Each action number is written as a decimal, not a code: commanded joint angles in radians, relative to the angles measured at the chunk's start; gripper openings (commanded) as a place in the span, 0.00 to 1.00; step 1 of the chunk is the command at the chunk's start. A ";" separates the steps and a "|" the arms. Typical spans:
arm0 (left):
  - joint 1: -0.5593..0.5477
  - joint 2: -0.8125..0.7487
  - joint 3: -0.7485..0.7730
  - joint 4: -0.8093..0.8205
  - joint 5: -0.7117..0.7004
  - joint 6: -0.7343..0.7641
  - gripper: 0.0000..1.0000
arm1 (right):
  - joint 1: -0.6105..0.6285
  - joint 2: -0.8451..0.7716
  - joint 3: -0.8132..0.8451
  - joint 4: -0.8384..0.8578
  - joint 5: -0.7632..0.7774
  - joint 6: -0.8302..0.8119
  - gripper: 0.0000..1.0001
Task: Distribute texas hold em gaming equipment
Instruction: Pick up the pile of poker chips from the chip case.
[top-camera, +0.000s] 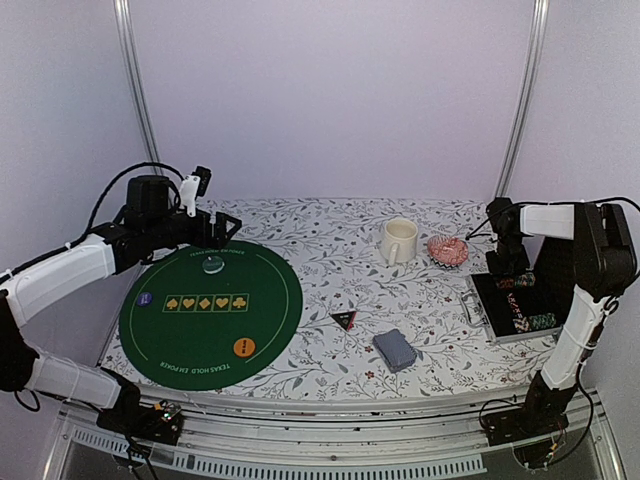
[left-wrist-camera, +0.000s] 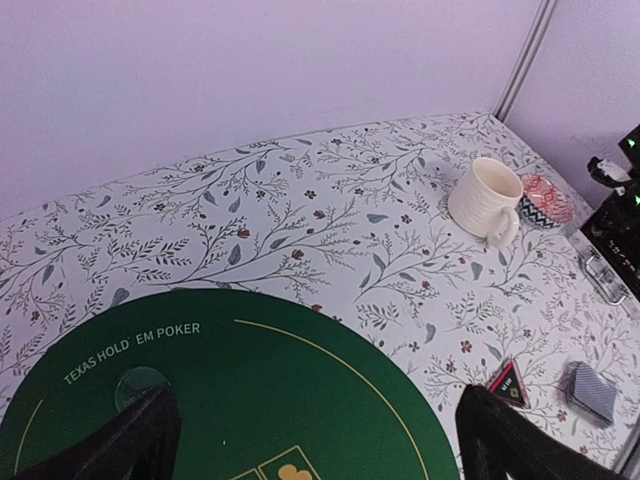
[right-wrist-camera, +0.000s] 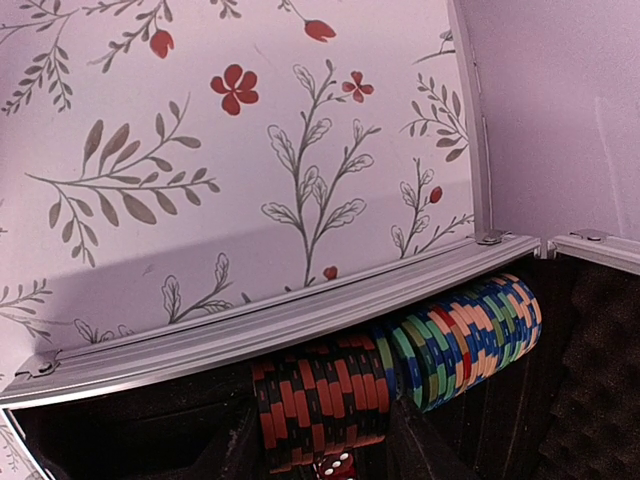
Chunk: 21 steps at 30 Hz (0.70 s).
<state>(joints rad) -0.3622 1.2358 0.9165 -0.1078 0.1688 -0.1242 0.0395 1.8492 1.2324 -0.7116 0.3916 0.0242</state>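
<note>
So our left gripper (left-wrist-camera: 315, 400) hung wide open with nothing in it, over the far rim of the green mat (top-camera: 210, 310) on the left half of the table (top-camera: 330, 215), just above the clear disc (top-camera: 213, 265). The orange button (top-camera: 243, 347) lay on the mat's near side. The black-and-red marker (top-camera: 344, 320) sat just off the mat's right rim, and the card deck (top-camera: 395, 350) was face down near the table's near edge, right of the marker. Our right gripper (right-wrist-camera: 320, 462) was down in the chip case (top-camera: 520, 325) at the right edge, fingers either side of the red-and-black chips (right-wrist-camera: 320, 400), with the mixed-colour chips (right-wrist-camera: 470, 340) beside them. Honestly, we couldn't tell if it had actually clamped on anything. The mug (top-camera: 398, 240) and patterned dish (top-camera: 447, 250) stood side by side toward the far edge.
</note>
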 joint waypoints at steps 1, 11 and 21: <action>0.016 0.007 -0.002 0.020 0.022 0.005 0.98 | 0.009 0.011 -0.012 -0.013 -0.007 0.010 0.39; 0.023 0.018 -0.001 0.020 0.048 -0.002 0.98 | 0.006 0.005 -0.016 -0.013 -0.013 0.010 0.47; 0.026 0.027 -0.001 0.021 0.066 -0.005 0.98 | -0.004 0.022 -0.014 -0.015 -0.007 0.014 0.54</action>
<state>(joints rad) -0.3511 1.2526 0.9165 -0.1078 0.2188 -0.1249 0.0437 1.8481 1.2327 -0.7147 0.3985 0.0269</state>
